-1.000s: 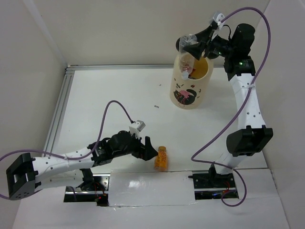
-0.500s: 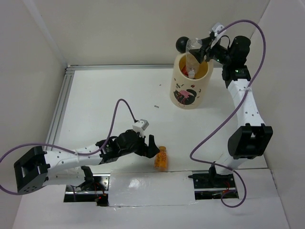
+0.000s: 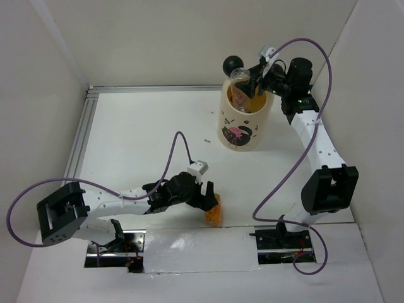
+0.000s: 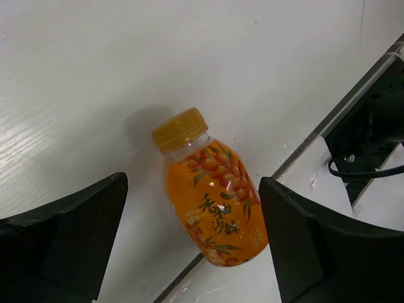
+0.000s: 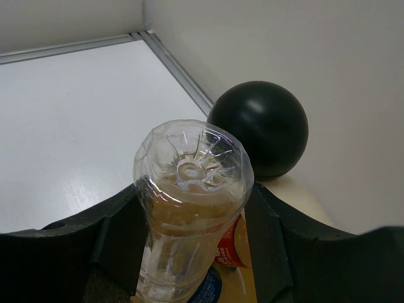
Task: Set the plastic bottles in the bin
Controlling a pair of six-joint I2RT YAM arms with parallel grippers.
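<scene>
A stubby orange bottle (image 3: 215,213) (image 4: 214,196) lies on its side at the table's near edge, cap pointing away. My left gripper (image 3: 207,201) (image 4: 192,189) is open, one finger on each side of the bottle without touching it. My right gripper (image 3: 251,83) (image 5: 192,237) is shut on a clear unlabelled bottle (image 3: 240,85) (image 5: 189,189), held base up with its neck down inside the cream flamingo-print bin (image 3: 243,129) (image 5: 303,196). A red-labelled bottle (image 5: 235,247) and a blue cap (image 5: 205,290) show inside the bin. One black ball ear (image 3: 233,63) (image 5: 259,126) is visible.
An aluminium rail (image 3: 76,151) runs along the left and back table edges, with white walls behind. A white plate (image 3: 196,249) covers the near edge between the arm bases. Small dark specks (image 3: 206,141) lie mid-table.
My left gripper has moved right and now straddles the orange bottle. My right gripper has carried the clear bottle left and down into the bin. The bin has shifted slightly left.
</scene>
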